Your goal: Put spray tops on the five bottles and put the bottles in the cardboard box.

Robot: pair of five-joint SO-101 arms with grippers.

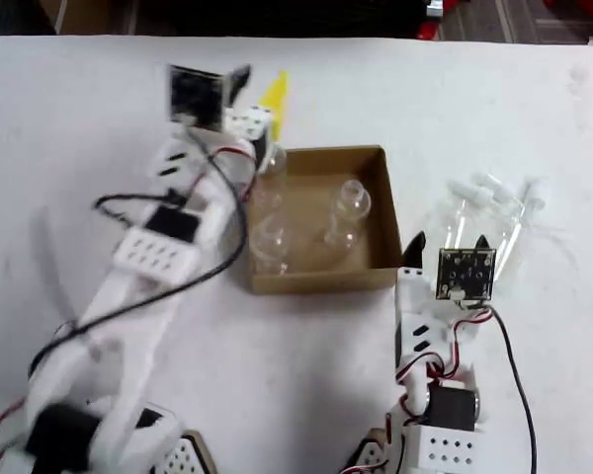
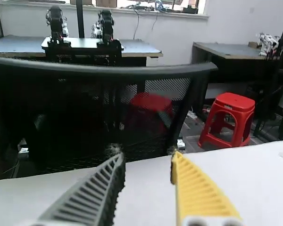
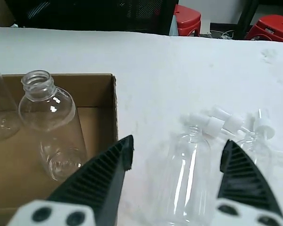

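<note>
Our right gripper (image 3: pixel 177 148) is spread wide and holds nothing. An uncapped bottle (image 3: pixel 188 174) lies on the tabletop (image 3: pixel 179 61) just ahead, between its fingers, and a second uncapped bottle (image 3: pixel 254 146) lies beside the right finger, with loose spray tops near their necks. The cardboard box (image 3: pixel 115 108) sits close on its left, with an uncapped bottle (image 3: pixel 47 117) upright inside. Our left gripper (image 2: pixel 144 162) is also parted and empty, with the box's far corner just behind it.

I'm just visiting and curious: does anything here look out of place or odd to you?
No. An uncapped bottle stands in the cardboard box with its neck open, and two more uncapped bottles lie on their sides on the table outside the box, with loose white spray tops near their necks. Nothing looks backwards.
</note>
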